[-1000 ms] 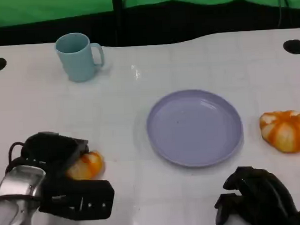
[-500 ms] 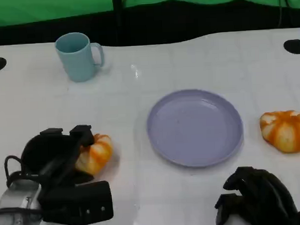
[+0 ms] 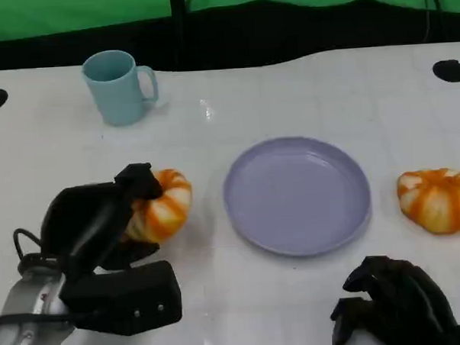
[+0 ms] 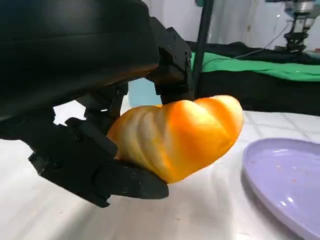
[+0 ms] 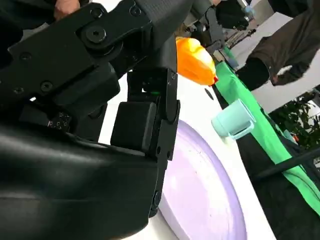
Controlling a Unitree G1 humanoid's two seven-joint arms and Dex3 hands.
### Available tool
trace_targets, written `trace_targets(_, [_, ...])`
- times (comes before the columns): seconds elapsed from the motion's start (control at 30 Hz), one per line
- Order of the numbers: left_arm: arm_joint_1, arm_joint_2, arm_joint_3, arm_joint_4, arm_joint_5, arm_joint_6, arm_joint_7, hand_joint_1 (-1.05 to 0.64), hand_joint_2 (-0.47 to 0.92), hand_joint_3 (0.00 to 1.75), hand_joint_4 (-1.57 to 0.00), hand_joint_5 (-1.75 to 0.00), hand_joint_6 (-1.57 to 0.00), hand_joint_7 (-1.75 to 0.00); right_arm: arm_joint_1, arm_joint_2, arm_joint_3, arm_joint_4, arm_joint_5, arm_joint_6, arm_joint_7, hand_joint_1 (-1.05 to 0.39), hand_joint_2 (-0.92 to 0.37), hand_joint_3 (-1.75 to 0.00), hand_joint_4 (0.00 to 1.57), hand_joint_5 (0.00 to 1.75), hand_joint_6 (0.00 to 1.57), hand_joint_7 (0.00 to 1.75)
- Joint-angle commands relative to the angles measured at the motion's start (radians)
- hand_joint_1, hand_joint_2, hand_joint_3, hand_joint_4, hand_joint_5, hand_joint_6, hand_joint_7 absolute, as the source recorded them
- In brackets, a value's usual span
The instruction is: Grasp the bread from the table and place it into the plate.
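Observation:
My left hand grips an orange, ridged bread roll and holds it above the table, just left of the lilac plate. In the left wrist view the black fingers wrap under and over the bread, and the plate's rim lies close beside it. A second orange roll lies on the table to the right of the plate. My right hand sits low at the front right with fingers curled in and nothing in them. The right wrist view shows the plate and the held bread.
A light blue mug stands at the back left; it also shows in the right wrist view as the mug. A green cloth hangs behind the table's far edge. A person's sleeve shows beyond the table.
My left hand has carried the bread up and to the right, from the table's front left to a spot beside the plate's left rim. My right hand has stayed put.

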Motion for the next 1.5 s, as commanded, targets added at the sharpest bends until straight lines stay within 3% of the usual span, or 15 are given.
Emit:
trace_targets(0.03, [-0.066, -0.023, 0.006, 0.027, -0.017, -0.035, 0.004, -0.25, 0.67, 0.59, -0.78, -1.75, -0.65, -1.50, -0.006, -0.007, -0.005, 0.011, 0.002, -0.008, -0.003, -1.02, -0.71, 0.00, 1.54, 0.80, 1.57, 0.39])
trace_targets(0.1, [-0.097, -0.042, -0.001, 0.056, -0.021, -0.060, 0.009, -0.25, 0.68, 0.60, -0.79, -1.75, -0.69, -1.45, -0.010, -0.008, -0.005, 0.020, 0.001, -0.014, 0.002, -1.02, -0.71, 0.00, 1.54, 0.80, 1.57, 0.39])
trace_targets(0.27, [-0.163, -0.073, -0.023, 0.132, -0.017, -0.131, 0.017, -0.23, 0.63, 0.68, -0.80, -1.75, -0.57, -1.70, -0.013, -0.008, -0.004, 0.028, -0.004, -0.026, 0.001, -1.03, -0.72, 0.00, 1.54, 0.80, 1.57, 0.39])
trace_targets(0.43, [-0.245, -0.117, -0.060, 0.208, 0.001, -0.161, 0.019, -0.24, 0.61, 0.69, -0.81, -1.75, -0.58, -1.71, -0.019, -0.010, -0.005, 0.039, -0.001, -0.028, 0.009, -1.04, -0.72, 0.00, 1.56, 0.80, 1.57, 0.39])
trace_targets(0.57, [-0.310, -0.162, -0.094, 0.272, 0.014, -0.174, 0.027, -0.24, 0.52, 0.91, -0.84, -1.75, -0.59, -1.74, -0.025, -0.012, -0.007, 0.053, 0.001, -0.034, 0.022, -1.05, -0.71, 0.00, 1.56, 0.79, 1.57, 0.39])
trace_targets(0.67, [-0.361, -0.207, -0.124, 0.330, 0.030, -0.173, 0.037, -0.26, 0.49, 0.99, -0.84, -1.75, -0.66, -1.64, -0.019, -0.007, -0.005, 0.046, -0.002, -0.039, 0.020, -1.05, -0.72, 0.00, 1.56, 0.78, 1.57, 0.39])
trace_targets(0.8, [-0.415, -0.248, -0.155, 0.390, 0.044, -0.156, 0.024, -0.28, 0.48, 1.05, -0.86, -1.75, -0.65, -1.72, -0.018, -0.007, -0.003, 0.053, 0.001, -0.044, 0.030, -1.04, -0.72, 0.00, 1.57, 0.77, 1.57, 0.38])
trace_targets(1.27, [-0.572, -0.363, -0.232, 0.618, 0.083, -0.131, 0.063, -0.32, 0.52, 1.06, -0.93, -1.75, -0.73, -1.59, -0.012, 0.001, 0.002, 0.045, -0.004, -0.047, 0.022, -1.05, -0.73, 0.00, 1.57, 0.76, 1.57, 0.38])
trace_targets(1.43, [-0.600, -0.374, -0.247, 0.665, 0.080, -0.139, 0.046, -0.27, 0.54, 1.00, -0.88, -1.75, -0.66, -1.74, -0.009, 0.005, 0.005, 0.037, -0.001, -0.040, 0.019, -1.04, -0.72, 0.00, 1.57, 0.77, 1.57, 0.39])
trace_targets(1.5, [-0.604, -0.375, -0.244, 0.674, 0.068, -0.143, 0.026, -0.27, 0.60, 0.97, -0.83, -1.75, -0.69, -1.49, -0.006, 0.006, 0.008, 0.032, -0.004, -0.043, 0.017, -1.04, -0.72, 0.00, 1.57, 0.77, 1.57, 0.38])
